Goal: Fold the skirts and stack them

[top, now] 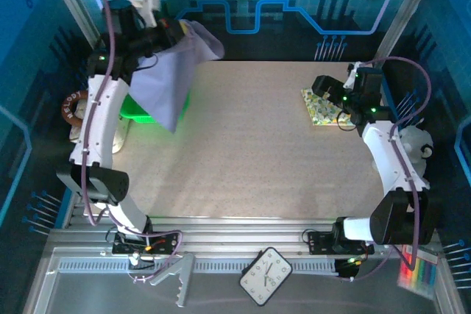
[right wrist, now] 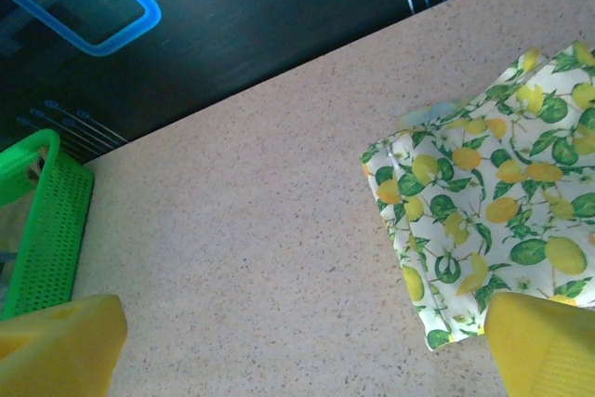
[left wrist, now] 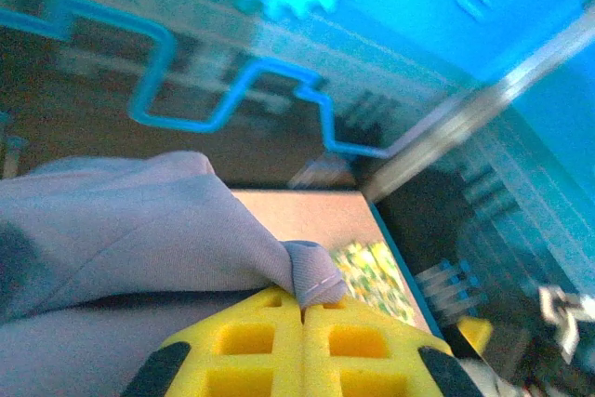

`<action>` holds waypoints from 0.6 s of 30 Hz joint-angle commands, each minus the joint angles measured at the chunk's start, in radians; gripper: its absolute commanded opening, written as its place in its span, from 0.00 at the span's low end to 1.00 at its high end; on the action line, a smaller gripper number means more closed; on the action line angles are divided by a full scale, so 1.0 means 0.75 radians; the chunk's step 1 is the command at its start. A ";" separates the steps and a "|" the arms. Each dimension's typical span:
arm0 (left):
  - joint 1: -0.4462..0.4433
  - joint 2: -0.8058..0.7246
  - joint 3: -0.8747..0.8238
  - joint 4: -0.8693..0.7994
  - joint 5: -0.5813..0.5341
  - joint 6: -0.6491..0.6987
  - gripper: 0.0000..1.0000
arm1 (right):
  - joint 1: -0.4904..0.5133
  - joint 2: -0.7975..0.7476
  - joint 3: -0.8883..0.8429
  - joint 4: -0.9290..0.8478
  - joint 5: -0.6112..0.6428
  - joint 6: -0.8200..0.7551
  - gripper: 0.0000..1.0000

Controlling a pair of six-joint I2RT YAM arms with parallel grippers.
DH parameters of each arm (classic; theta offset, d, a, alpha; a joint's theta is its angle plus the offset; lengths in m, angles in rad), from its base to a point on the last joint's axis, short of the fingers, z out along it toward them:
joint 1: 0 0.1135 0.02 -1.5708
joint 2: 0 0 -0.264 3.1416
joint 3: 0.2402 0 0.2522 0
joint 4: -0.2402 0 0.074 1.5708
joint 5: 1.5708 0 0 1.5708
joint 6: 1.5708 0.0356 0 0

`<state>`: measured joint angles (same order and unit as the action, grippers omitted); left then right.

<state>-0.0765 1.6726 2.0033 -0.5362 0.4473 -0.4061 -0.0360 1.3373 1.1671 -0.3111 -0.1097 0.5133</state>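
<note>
From above, your left gripper (top: 173,29) holds the lavender skirt (top: 173,82) high at far left, hanging lengthwise. Left wrist: its fingers (left wrist: 251,341) pinch the hem. Right wrist: your right gripper (right wrist: 302,360) gapes, with the folded lemon-print skirt (right wrist: 483,192) on the table at its right finger.

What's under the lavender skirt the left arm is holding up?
The lavender skirt, pinched in the shut left gripper, hangs over a green basket. The basket's near rim shows; its inside is covered by the cloth.
</note>
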 commanded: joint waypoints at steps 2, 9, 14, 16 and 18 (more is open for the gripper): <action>-0.147 -0.011 -0.120 0.045 0.046 0.103 0.00 | 0.030 0.043 0.035 0.064 -0.034 0.029 1.00; -0.317 0.118 -0.162 0.036 0.141 0.080 0.00 | 0.053 0.157 0.046 0.132 -0.289 -0.102 1.00; -0.351 0.285 -0.163 -0.013 0.222 0.053 0.00 | 0.125 0.243 0.072 0.071 -0.422 -0.263 1.00; -0.363 0.371 -0.134 -0.033 0.266 0.032 0.00 | 0.157 0.272 0.057 0.073 -0.527 -0.333 0.98; -0.381 0.434 -0.090 -0.057 0.282 0.015 0.00 | 0.176 0.310 0.037 0.071 -0.654 -0.381 0.95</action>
<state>-0.3393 1.9465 1.8824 -0.5453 0.5835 -0.3683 0.0711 1.5406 1.1912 -0.2531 -0.4316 0.3264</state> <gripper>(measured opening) 0.055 0.957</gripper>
